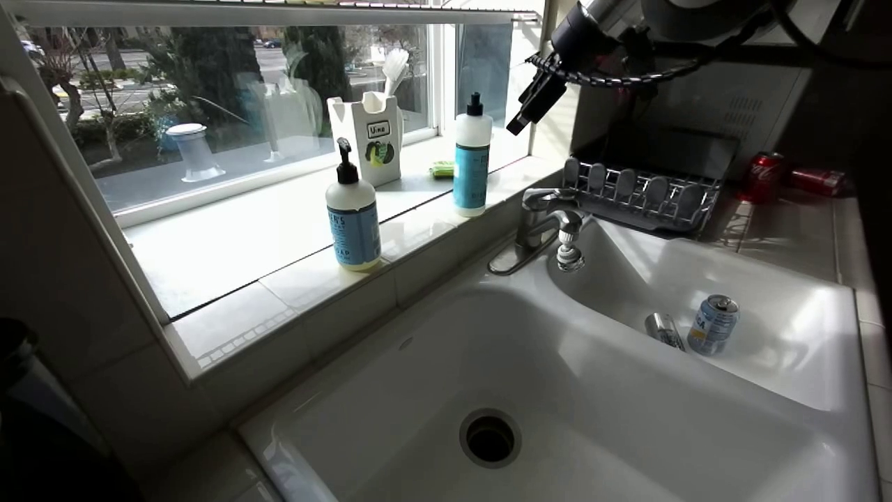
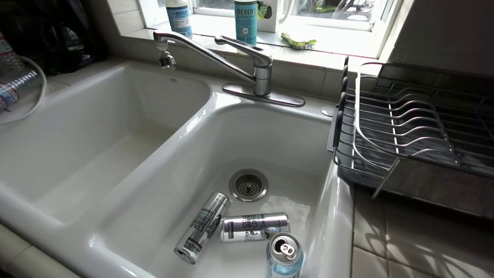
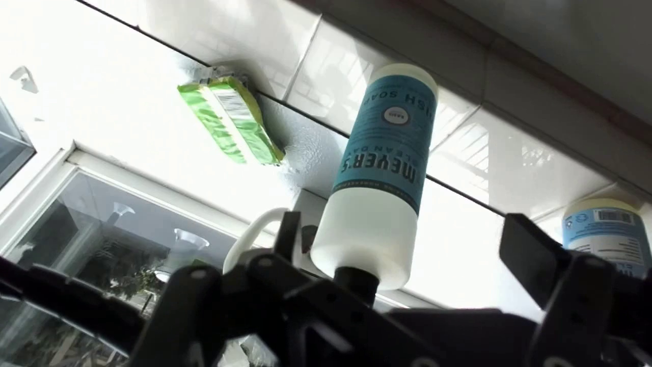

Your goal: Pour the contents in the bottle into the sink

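Your bottle (image 1: pixel 472 164) stands upright on the windowsill (image 1: pixel 223 254), near the faucet (image 1: pixel 533 235), slim and milky white, wrapped in a teal Meyer's dish soap label (image 3: pixel 389 140) with a small round emblem (image 3: pixel 396 115), its black cap (image 1: pixel 474 106) tapering upward. Your hand (image 3: pixel 402 229) is spread wide, fingers (image 3: pixel 530 255) well apart, the bottle showing between them in the wrist view; the deep white sink (image 1: pixel 627 432) has a dark round drain (image 1: pixel 490 438)

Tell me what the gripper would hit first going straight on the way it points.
Probably the teal-labelled soap bottle. In the wrist view it appears off centre between the open jaws; in an exterior view the gripper slants down toward it. Depth is hard to judge.
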Robot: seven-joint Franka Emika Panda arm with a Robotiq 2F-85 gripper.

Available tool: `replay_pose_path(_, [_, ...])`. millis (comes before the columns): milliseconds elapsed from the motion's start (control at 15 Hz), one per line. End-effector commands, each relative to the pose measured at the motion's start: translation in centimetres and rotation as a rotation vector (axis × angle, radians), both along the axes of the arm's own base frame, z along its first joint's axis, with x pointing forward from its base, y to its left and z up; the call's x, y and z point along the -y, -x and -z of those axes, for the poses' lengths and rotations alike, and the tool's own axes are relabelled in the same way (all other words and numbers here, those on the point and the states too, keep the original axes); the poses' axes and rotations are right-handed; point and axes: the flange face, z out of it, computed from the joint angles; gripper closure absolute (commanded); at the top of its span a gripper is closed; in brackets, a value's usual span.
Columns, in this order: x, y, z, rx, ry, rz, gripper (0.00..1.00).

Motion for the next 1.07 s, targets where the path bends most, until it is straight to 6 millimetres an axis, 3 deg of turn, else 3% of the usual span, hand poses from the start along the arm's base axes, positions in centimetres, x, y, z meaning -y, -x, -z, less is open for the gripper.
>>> replay_pose_path(0, [-1.3, -4.8, 1.6, 0.039, -0.089, -0.096, 0.0])
replay_pose_path(67, [-1.1, -5.6, 2.4, 0.024, -0.123, -0.116, 0.0])
replay_pose_path(133, [-0.8, -3.4, 1.7, 0.023, -0.084, -0.073, 0.0])
replay_pose_path(333, [-1.1, -5.2, 2.8, 0.025, -0.109, -0.1, 0.0])
replay_pose_path(733, [-1.1, -5.5, 2.5, 0.034, -0.113, -0.1, 0.0])
replay_pose_path(1000, [-0.4, -5.8, 3.3, 0.024, -0.157, -0.056, 0.0])
